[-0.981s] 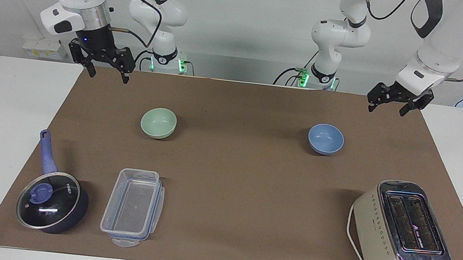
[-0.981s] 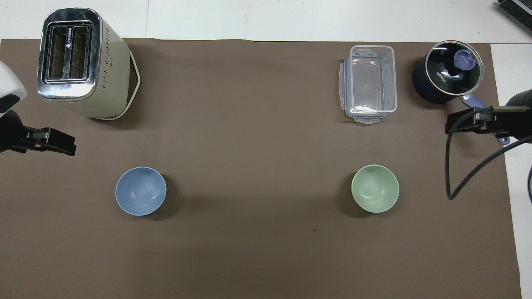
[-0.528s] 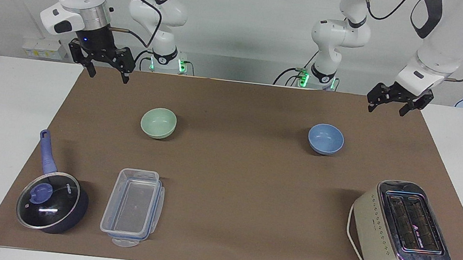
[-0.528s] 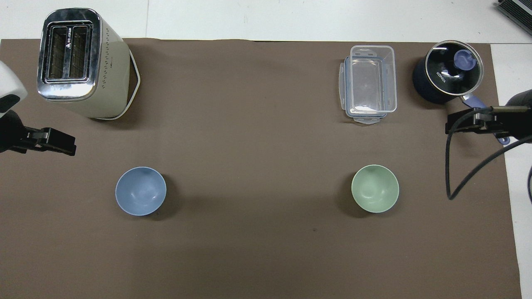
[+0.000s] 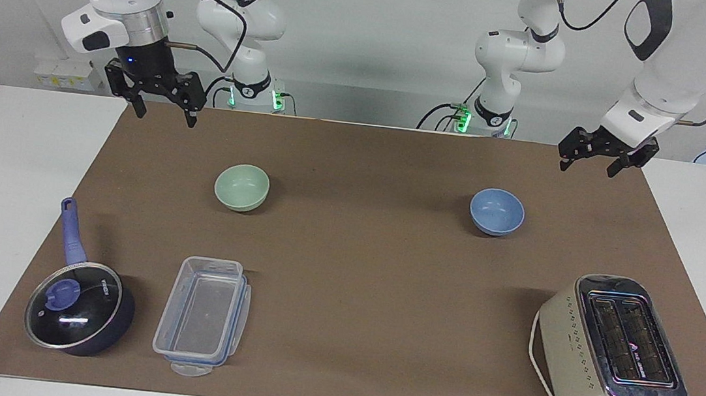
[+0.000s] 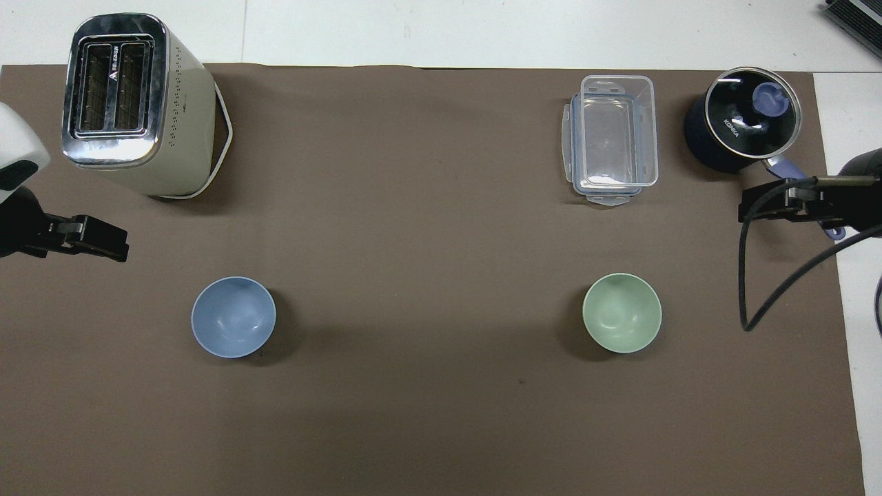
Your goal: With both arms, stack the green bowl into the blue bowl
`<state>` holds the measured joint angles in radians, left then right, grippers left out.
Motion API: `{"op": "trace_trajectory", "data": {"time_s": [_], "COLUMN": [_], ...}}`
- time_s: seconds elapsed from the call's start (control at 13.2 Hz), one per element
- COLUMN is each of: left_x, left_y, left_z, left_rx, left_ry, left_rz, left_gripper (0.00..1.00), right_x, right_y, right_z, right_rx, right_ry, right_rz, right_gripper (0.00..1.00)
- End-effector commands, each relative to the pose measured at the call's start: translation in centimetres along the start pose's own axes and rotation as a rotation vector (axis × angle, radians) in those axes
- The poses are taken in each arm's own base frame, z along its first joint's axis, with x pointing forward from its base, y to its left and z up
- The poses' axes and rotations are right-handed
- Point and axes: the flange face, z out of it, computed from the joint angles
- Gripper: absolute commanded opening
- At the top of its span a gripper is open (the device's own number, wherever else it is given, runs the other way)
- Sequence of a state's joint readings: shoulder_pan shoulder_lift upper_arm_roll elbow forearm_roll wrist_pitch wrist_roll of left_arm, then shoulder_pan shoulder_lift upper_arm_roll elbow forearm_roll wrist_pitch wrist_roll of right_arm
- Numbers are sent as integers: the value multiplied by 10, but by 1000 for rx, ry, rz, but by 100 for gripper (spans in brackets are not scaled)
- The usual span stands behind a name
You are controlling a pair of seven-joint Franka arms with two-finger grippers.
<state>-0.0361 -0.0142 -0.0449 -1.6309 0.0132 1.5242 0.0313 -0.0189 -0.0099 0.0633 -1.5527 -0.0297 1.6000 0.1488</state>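
Note:
The green bowl (image 5: 242, 187) sits upright on the brown mat toward the right arm's end; it also shows in the overhead view (image 6: 622, 313). The blue bowl (image 5: 496, 211) sits upright toward the left arm's end, about as near to the robots; it shows in the overhead view too (image 6: 233, 317). Both bowls are empty. My right gripper (image 5: 164, 118) (image 6: 765, 203) hangs open and empty in the air over the mat's edge near the robots, apart from the green bowl. My left gripper (image 5: 587, 169) (image 6: 103, 238) hangs open and empty over the mat's corner, apart from the blue bowl.
A dark pan with a blue handle and glass lid (image 5: 79, 306) and a clear plastic box (image 5: 203, 315) lie farther from the robots than the green bowl. A cream toaster (image 5: 612, 350) with a white cord stands farther out than the blue bowl.
The left gripper has shifted very slightly. The right gripper and both bowls have not moved.

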Motion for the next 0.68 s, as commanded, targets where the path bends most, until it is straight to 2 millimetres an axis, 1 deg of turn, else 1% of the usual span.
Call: {"op": "trace_trajectory", "data": {"time_s": [0.0,0.23,0.38,0.6], "left_x": [-11,-12,-15,-20], "left_y": [4,2,1,-3], "left_z": [2,8,26,55], "left_rx": [0,-1,-2,-2], "left_ry": [4,2,-18,32], "left_rz": [-6,-9,-14,-22], "left_gripper": [100,100,100,100], "right_x": [3,3,3,3], "right_y": [1,1,1,1], "right_z": [-2,-2,-2,-2], "right_rx": [-2,-2,-2,-2], "right_ry": [-2,-2,-2,-2], "right_rz": [19,19,19,19], "right_gripper": [100,100,100,100]}}
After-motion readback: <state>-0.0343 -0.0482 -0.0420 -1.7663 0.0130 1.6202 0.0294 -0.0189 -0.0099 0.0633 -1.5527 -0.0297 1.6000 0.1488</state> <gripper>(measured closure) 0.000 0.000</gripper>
